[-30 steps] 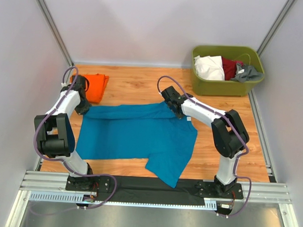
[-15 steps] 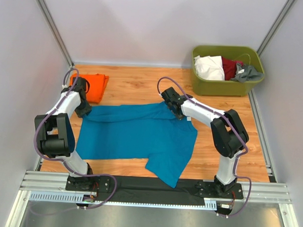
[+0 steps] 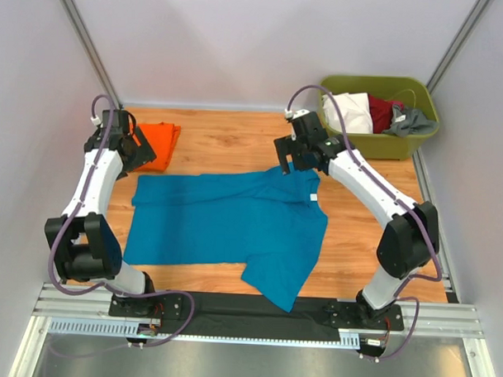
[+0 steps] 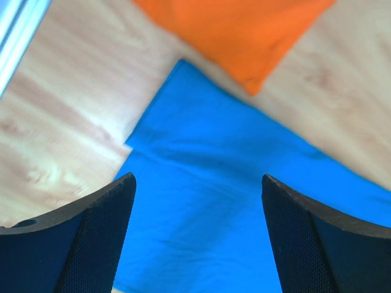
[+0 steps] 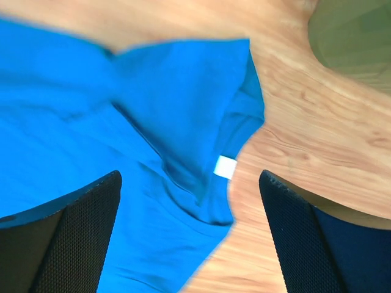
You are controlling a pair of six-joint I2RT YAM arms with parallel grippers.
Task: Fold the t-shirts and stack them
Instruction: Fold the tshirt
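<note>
A teal-blue t-shirt (image 3: pixel 225 225) lies spread on the wooden table, its collar with a white label (image 5: pixel 225 166) at the far right. Behind its far left corner lies a folded orange t-shirt (image 3: pixel 160 142). My left gripper (image 3: pixel 135 155) hangs open above that far left corner; the left wrist view shows blue cloth (image 4: pixel 201 152) and orange cloth (image 4: pixel 238 30) below it, with nothing between the fingers. My right gripper (image 3: pixel 289 163) hangs open above the collar, the blue cloth (image 5: pixel 153 110) under it, holding nothing.
An olive-green tub (image 3: pixel 378 118) with white, red and grey clothes stands at the back right; its rim (image 5: pixel 354 30) shows in the right wrist view. Grey walls close in three sides. A black strip (image 3: pixel 255 309) runs along the near edge, under the shirt's lower sleeve.
Both grippers have opened, let go of the blue shirt's far edge and lifted away toward the back. The far edge now lies flat on the table.
</note>
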